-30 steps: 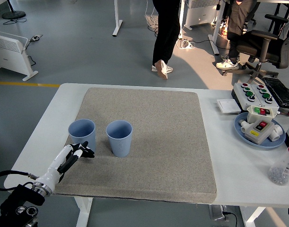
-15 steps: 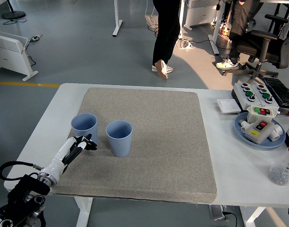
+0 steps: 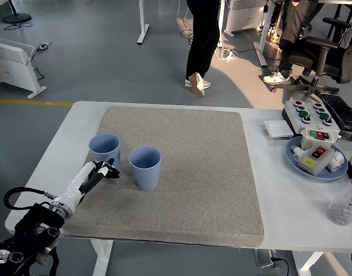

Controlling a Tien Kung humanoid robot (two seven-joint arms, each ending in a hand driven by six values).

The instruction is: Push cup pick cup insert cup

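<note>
Two pale blue ribbed cups stand upright on the grey mat point(image 3: 187, 172), mouths up. The left cup point(image 3: 104, 150) is near the mat's left edge; the right cup point(image 3: 145, 167) stands just right of it, a small gap between them. My left hand point(image 3: 104, 172) comes in from the lower left on a white forearm. Its black fingers are curled, hold nothing, and press against the near base of the left cup. My right arm is out of view.
A blue plate point(image 3: 315, 160) with a white button box lies at the right. Behind it are a panel of coloured buttons point(image 3: 311, 112) and a white card point(image 3: 278, 129). A clear bottle point(image 3: 345, 202) stands at the right edge. A person stands on the floor beyond the table.
My left hand has slid forward and a little right, pushing the left cup up the mat and closer to the right cup. The right cup has stayed put.
</note>
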